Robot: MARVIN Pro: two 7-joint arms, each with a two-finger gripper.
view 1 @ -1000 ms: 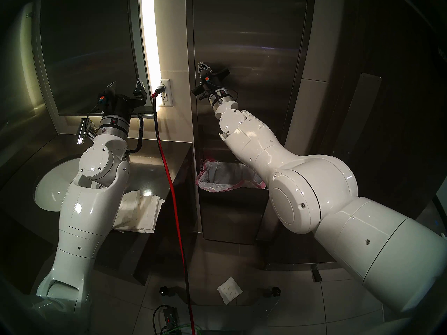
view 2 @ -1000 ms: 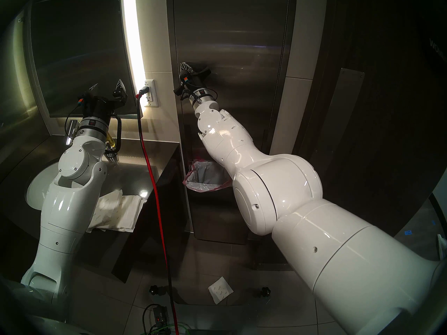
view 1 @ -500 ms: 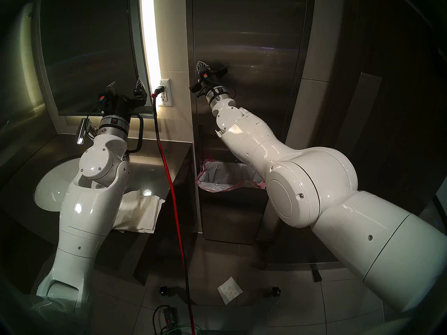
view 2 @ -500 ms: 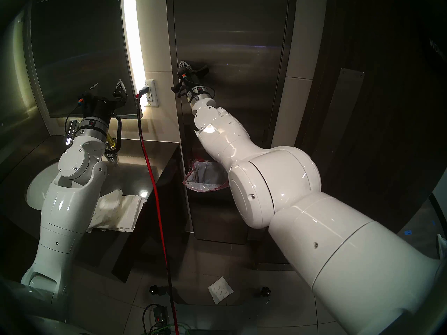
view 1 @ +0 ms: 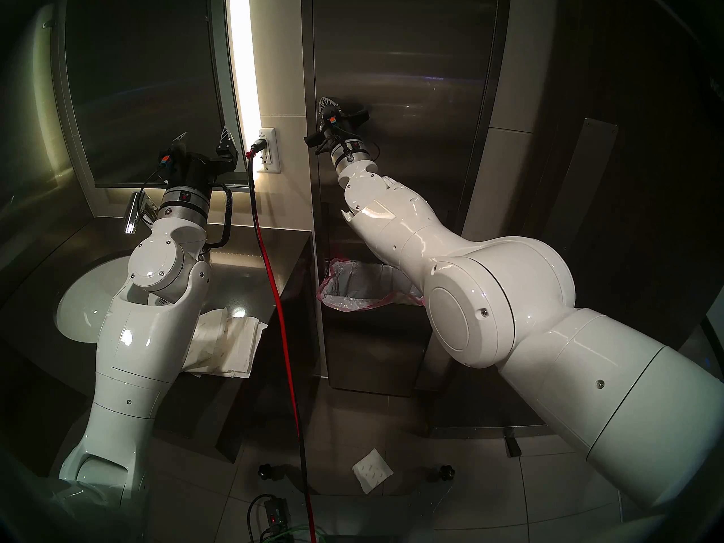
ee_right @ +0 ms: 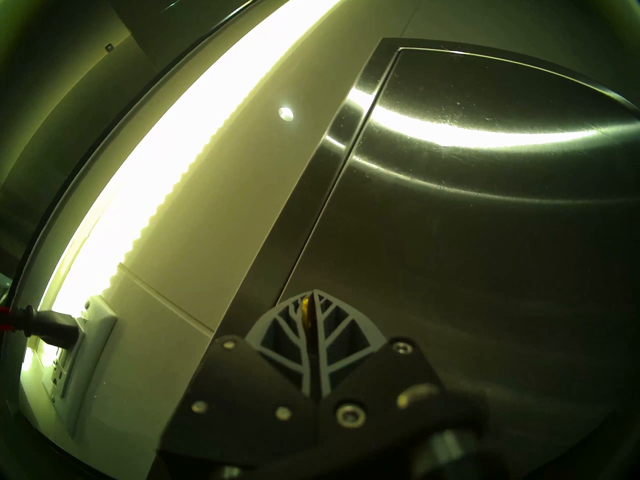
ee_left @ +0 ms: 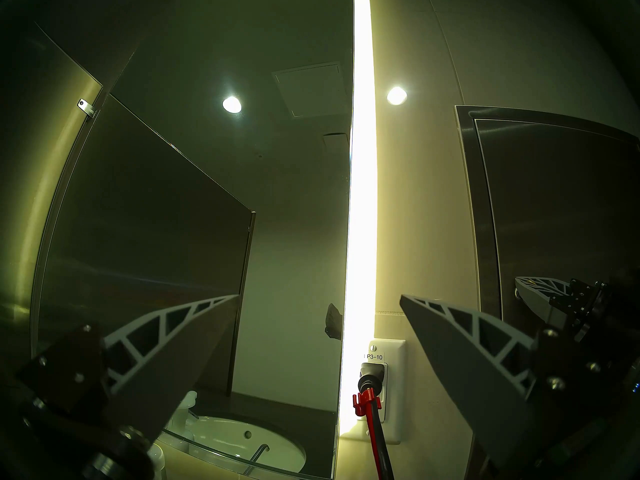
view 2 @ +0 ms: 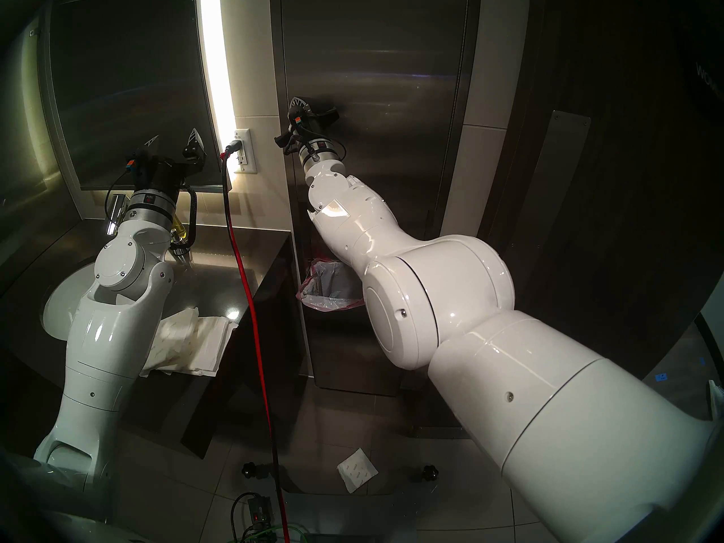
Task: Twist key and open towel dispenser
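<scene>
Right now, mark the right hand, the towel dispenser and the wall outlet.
right hand (ee_right: 313,302): right wrist view, closed fingertips.
towel dispenser (view 1: 411,80): head left view, bare door panel.
wall outlet (view 1: 268,151): head left view, white faceplate.

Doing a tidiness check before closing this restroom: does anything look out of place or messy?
Yes. A white paper towel lies loose on the floor tiles below the steel bin, not in its pink-edged bag. A rumpled stack of paper towels sits unevenly at the counter edge, beside the sink.
</scene>
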